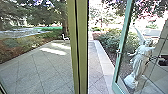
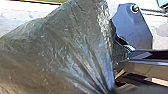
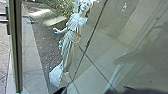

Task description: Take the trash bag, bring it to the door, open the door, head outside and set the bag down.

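A glossy, dark trash bag (image 2: 70, 42) hangs in pleats from the left gripper (image 2: 110, 90) beside an open, green-framed glass door (image 1: 123, 37).
The thin film fans out from a tight gather where the left gripper is closed on it; that pinch is dark and blurred, and the bag's lower part is cut off. Beyond the olive post (image 1: 83, 50) lie flat paving slabs (image 1: 37, 67) scored with straight joints, and leafy shrubs (image 1: 110, 41). A pale statue (image 1: 141, 58) in carved, draped folds shows in the glass, where faint bands muddle its surface. The slim metal handle (image 3: 28, 18) is bent near its end. I cannot tell how far open the right gripper is or whether it holds anything.
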`<state>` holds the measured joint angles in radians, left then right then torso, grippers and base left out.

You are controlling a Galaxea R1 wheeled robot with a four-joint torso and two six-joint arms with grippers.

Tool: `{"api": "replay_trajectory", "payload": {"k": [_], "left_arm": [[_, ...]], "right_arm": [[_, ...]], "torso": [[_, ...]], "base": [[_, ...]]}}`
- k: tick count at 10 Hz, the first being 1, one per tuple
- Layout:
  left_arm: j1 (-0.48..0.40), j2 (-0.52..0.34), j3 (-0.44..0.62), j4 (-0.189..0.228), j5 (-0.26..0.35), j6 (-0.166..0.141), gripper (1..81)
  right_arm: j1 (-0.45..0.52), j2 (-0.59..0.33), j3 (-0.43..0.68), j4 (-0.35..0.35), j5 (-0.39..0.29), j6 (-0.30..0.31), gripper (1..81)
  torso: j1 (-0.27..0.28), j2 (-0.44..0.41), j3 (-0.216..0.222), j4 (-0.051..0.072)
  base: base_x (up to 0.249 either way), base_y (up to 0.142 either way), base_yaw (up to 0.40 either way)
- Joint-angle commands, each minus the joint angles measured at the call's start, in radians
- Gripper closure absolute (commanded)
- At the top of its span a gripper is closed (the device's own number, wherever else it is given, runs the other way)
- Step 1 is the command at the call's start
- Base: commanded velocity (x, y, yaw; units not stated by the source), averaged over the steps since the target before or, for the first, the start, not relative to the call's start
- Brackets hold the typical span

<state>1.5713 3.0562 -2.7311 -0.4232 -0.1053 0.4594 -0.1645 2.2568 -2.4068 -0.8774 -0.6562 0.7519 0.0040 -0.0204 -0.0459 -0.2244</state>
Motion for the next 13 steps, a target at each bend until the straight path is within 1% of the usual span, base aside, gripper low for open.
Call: {"api": "replay_trajectory", "payload": {"k": [1,2,3,4,5,6,7,8,9,10,11,12,13], "left_arm": [[-0.038,0.006,0.001,-0.002,0.061,0.005,81.1],[-0.038,0.006,0.001,-0.002,0.061,0.007,81.1],[-0.038,0.006,0.001,-0.002,0.061,0.009,81.1],[-0.038,0.004,0.001,-0.002,0.061,0.009,81.1],[-0.038,0.003,0.001,-0.002,0.059,0.009,81.1],[-0.038,0.003,0.001,0.0,0.058,0.009,81.1],[-0.038,0.003,0.002,0.001,0.058,0.01,81.1],[-0.038,0.004,0.004,0.004,0.056,0.01,81.1],[-0.038,0.004,0.004,0.006,0.055,0.01,81.1],[-0.038,0.004,0.004,0.007,0.055,0.012,81.1],[-0.038,0.004,0.004,0.007,0.055,0.012,81.1],[-0.038,0.004,0.004,0.007,0.055,0.012,81.1],[-0.038,0.003,0.002,0.007,0.056,0.012,81.1]], "right_arm": [[0.153,0.023,0.005,0.335,-0.147,-0.155,1.0],[0.147,0.02,0.008,0.426,-0.175,-0.183,1.0],[0.13,0.0,0.029,0.601,-0.219,-0.254,1.0],[0.102,-0.015,0.049,0.694,-0.235,-0.294,1.0],[0.069,-0.037,0.08,0.764,-0.24,-0.313,1.0],[0.036,-0.071,0.148,0.802,-0.262,-0.316,1.0],[-0.013,-0.112,0.22,0.821,-0.258,-0.333,1.0],[-0.059,-0.167,0.308,0.868,-0.247,-0.341,1.0],[-0.108,-0.198,0.359,0.904,-0.246,-0.341,1.0],[-0.152,-0.208,0.385,0.922,-0.247,-0.341,1.0],[-0.226,-0.224,0.428,0.936,-0.241,-0.351,1.0],[-0.298,-0.23,0.457,0.959,-0.224,-0.37,1.0],[-0.37,-0.239,0.491,0.991,-0.173,-0.399,1.0]], "torso": [[0.0,0.0,0.0,0.0],[0.0,0.0,0.0,0.0],[0.0,0.0,0.0,0.0],[0.0,0.0,0.0,0.0],[0.0,0.0,0.0,0.0],[0.0,0.0,0.0,0.0],[0.0,0.0,0.0,0.0],[0.0,0.0,0.0,0.0],[0.0,0.0,0.0,0.0],[0.0,0.0,0.0,0.0],[0.0,0.0,0.0,0.0],[0.0,0.0,0.0,0.0],[0.0,0.0,0.0,0.0]], "base": [[0.0,0.0,0.0],[0.0,0.0,0.0],[0.0,0.0,0.0],[0.0,0.0,0.0],[0.0,0.0,0.0],[0.0,0.0,0.0],[0.0,0.0,0.0],[0.0,0.0,0.0],[0.0,0.0,0.0],[0.0,0.0,0.0],[0.0,0.0,0.0],[0.0,0.0,0.0],[0.0,0.0,0.0]]}}
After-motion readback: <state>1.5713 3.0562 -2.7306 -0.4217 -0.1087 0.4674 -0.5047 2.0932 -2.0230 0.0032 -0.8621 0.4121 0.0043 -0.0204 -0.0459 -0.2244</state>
